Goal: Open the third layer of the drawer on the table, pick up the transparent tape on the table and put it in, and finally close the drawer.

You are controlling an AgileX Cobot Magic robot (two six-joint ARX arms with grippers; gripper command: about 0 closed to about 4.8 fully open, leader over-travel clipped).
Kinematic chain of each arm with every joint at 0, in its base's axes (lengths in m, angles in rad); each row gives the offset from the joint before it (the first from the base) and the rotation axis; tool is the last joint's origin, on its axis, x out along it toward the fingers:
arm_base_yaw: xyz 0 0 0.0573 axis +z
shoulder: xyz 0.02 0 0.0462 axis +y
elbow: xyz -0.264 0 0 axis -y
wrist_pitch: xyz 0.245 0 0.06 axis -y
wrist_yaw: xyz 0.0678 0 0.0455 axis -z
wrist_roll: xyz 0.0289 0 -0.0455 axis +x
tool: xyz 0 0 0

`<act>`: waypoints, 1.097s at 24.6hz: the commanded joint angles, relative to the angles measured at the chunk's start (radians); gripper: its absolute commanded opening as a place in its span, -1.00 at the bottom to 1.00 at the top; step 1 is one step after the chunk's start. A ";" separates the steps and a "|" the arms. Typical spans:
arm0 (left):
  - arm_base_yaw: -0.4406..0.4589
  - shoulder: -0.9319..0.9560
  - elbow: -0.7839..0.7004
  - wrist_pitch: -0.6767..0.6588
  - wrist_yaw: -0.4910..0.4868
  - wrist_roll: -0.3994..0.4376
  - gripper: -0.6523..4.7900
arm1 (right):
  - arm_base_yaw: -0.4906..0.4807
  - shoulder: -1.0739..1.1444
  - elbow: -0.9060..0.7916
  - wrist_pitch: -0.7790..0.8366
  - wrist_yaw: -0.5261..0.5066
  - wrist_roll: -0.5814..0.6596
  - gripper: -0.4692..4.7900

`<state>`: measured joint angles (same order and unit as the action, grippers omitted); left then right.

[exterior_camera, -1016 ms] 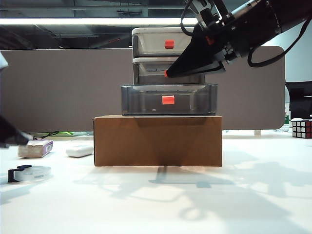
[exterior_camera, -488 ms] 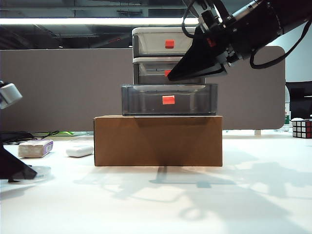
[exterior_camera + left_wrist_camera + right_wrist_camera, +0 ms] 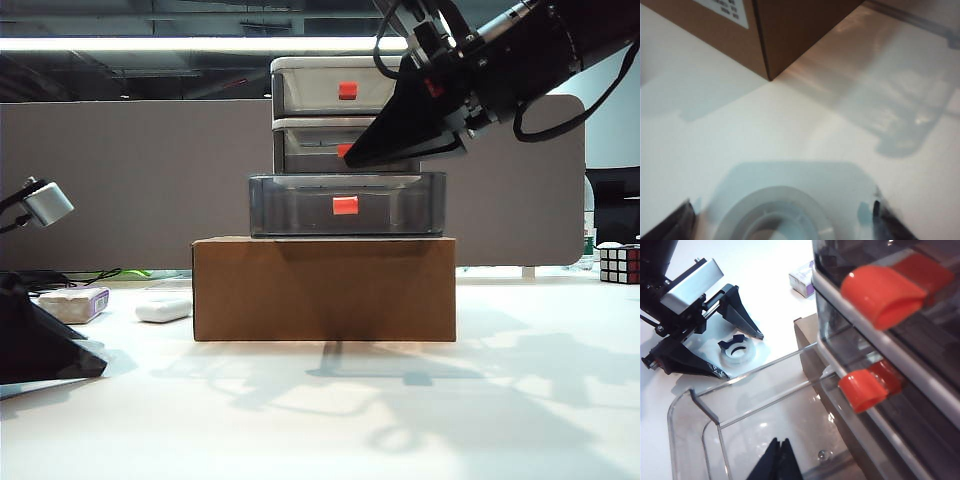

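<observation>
The left gripper (image 3: 730, 347), jaws spread wide, is straddling the tape (image 3: 737, 353) lying on the bench (image 3: 400, 420). The right gripper (image 3: 780, 460), jaws closed, is hanging over the pulled-out bottom drawer (image 3: 346, 204).

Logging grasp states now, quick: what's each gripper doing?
Left gripper: open, straddling the transparent tape, not gripping.
Right gripper: shut, empty, over the pulled-out third layer.

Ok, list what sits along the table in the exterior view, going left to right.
Left end effector → whitish block with purple label → white oval object → brown cardboard box carrying the drawer → Rubik's cube. The right end effector hangs above, at the drawer.
</observation>
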<state>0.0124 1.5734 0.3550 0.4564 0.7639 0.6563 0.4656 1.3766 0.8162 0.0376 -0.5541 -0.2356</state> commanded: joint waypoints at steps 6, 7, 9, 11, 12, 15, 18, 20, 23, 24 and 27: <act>0.001 0.011 -0.008 -0.076 -0.049 0.002 -0.18 | 0.001 -0.004 0.005 0.010 -0.005 0.000 -0.84; 0.001 0.011 -0.008 -0.073 -0.047 0.002 -0.24 | 0.001 -0.004 0.005 0.010 -0.005 0.000 -0.84; 0.001 0.010 -0.006 -0.053 -0.041 -0.004 -0.24 | 0.001 -0.004 0.005 0.010 -0.005 0.000 -0.84; 0.002 -0.007 0.000 -0.037 -0.033 -0.043 -0.24 | 0.001 -0.004 0.005 0.011 -0.006 0.000 -0.84; 0.001 -0.022 0.000 -0.022 -0.034 -0.059 -0.24 | 0.001 -0.005 0.005 0.011 -0.006 0.000 -0.84; 0.001 -0.112 0.000 0.002 -0.018 -0.116 -0.24 | 0.001 -0.005 0.005 0.010 -0.006 0.000 -0.84; -0.005 -0.251 0.000 -0.003 0.015 -0.146 -0.24 | 0.001 -0.005 0.005 0.010 -0.006 0.000 -0.84; -0.072 -0.454 0.000 -0.004 0.026 -0.187 -0.23 | 0.001 -0.008 0.005 0.011 -0.006 0.000 -0.84; -0.183 -0.563 0.018 -0.007 0.018 -0.187 -0.22 | 0.001 -0.022 0.005 0.011 -0.006 0.000 -0.84; -0.236 -0.587 0.032 -0.008 0.010 -0.188 -0.22 | 0.001 -0.030 0.005 0.011 -0.006 0.000 -0.84; -0.391 -0.590 0.091 -0.023 -0.112 -0.200 -0.22 | 0.001 -0.067 0.005 -0.005 0.000 0.000 -0.84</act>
<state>-0.3298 0.9783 0.4202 0.4435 0.7330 0.4664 0.4644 1.3266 0.8162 0.0338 -0.5537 -0.2356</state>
